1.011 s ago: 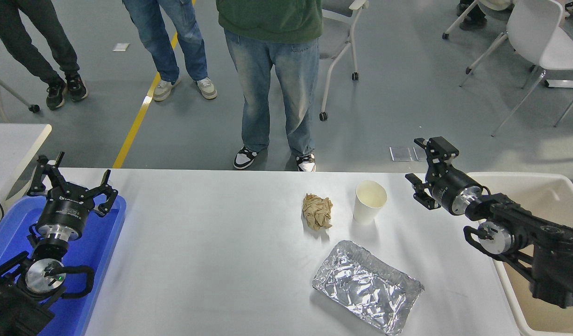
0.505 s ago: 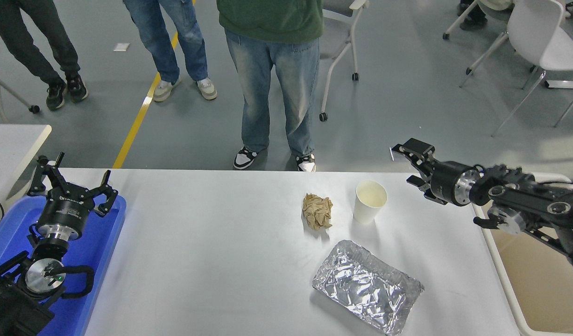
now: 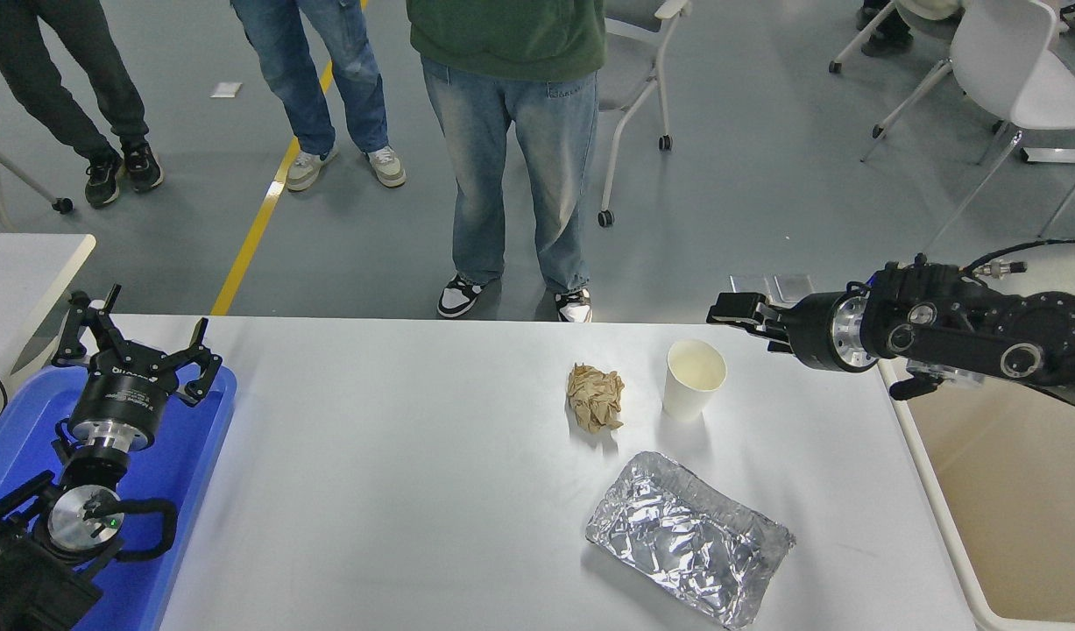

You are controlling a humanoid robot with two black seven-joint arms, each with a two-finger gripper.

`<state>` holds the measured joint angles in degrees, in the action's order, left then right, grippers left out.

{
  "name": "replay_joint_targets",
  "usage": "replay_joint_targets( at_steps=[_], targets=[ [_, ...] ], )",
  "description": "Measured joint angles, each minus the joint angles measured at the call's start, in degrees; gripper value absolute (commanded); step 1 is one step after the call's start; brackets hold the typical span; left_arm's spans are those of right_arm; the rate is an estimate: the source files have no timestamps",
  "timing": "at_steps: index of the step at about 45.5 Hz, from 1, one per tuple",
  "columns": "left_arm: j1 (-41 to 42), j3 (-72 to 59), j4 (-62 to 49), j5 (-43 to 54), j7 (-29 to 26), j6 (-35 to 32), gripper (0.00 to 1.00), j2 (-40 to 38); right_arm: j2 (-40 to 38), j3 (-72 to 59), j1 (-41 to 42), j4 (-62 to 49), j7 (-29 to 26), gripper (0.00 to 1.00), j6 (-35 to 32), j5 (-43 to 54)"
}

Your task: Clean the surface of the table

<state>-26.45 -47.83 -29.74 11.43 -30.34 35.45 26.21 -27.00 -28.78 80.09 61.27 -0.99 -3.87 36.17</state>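
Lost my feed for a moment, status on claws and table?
Left claw open, parked over blue tray. Right claw empty, near paper cup. Table surface uncleared: cup, crumpled paper, foil tray.

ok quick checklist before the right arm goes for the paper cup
1. Paper cup upright, empty: ok.
2. Right gripper holding nothing: ok; open enough for the cup: cannot tell.
3. Path to cup clear; crumpled paper sits on its far side: ok.
4. Foil tray apart from cup: ok.
5. Bin at the table surface's right edge, free: ok.
6. Left gripper parked over blue tray: ok.
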Motion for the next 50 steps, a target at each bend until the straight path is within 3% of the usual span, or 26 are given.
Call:
replay_joint_targets(
  at_steps=[28, 34, 44, 50],
  targets=[
    [-0.01, -0.04, -0.02, -0.01, -0.02, 0.02, 1.0, 0.01, 12.64, 1.48, -5.43, -17.75, -3.45, 0.98, -6.5, 5.53],
    [-0.01, -0.04, -0.01, 0.0, -0.02, 0.03, 1.0, 0.01, 14.8, 1.88, -7.06, -21.47, -3.45, 0.88, -6.71, 5.67],
    [-0.01, -0.04, -0.01, 0.0, -0.02, 0.03, 1.0, 0.01, 17.08, 2.07, -9.23, -26.15, -3.41, 0.88, -6.76, 5.89],
    [0.0, -0.02, -0.01, 0.0, -0.02, 0.03, 1.0, 0.01, 17.69, 2.03, -10.05, -27.68, -3.37, 0.82, -6.78, 5.95]
  ],
)
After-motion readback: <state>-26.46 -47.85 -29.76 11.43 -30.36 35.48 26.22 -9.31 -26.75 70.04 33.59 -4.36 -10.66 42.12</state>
